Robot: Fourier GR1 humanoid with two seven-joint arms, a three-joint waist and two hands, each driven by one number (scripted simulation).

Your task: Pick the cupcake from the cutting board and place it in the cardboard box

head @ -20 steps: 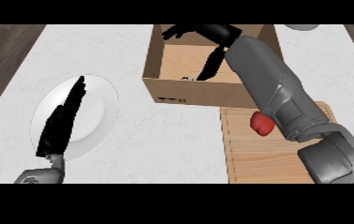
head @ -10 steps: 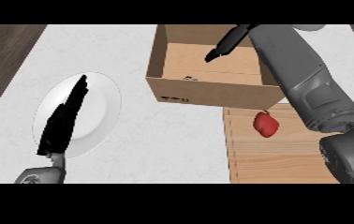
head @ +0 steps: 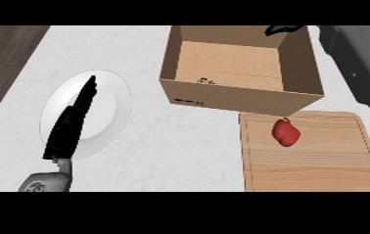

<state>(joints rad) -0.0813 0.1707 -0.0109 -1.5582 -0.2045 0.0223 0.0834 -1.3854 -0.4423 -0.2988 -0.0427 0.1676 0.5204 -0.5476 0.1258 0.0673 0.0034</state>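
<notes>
Since the earlier frame the right arm has drawn back toward the upper right, so that only a little of the right hand [head: 283, 29] shows, dark fingers lying along the far rim of the cardboard box [head: 242, 98]; whether those fingers are spread or curled I cannot tell.

Largest in view is the pale counter [head: 173, 154]. On it the open box stands at upper middle. A wooden cutting board [head: 311, 164] lies at lower right, its far edge just beside the box's near wall. A white plate [head: 108, 101] sits at the left, well apart from both.

The left hand [head: 71, 123] rests over the plate, fingers straight and together, holding nothing.

A red pepper [head: 286, 132] lies on the board near its far edge.

Inside the box, against the near wall, a small dark-and-white thing [head: 207, 81] shows, likely the cupcake, though too small to be sure. It lies well apart from the right hand, which is at the opposite rim.
</notes>
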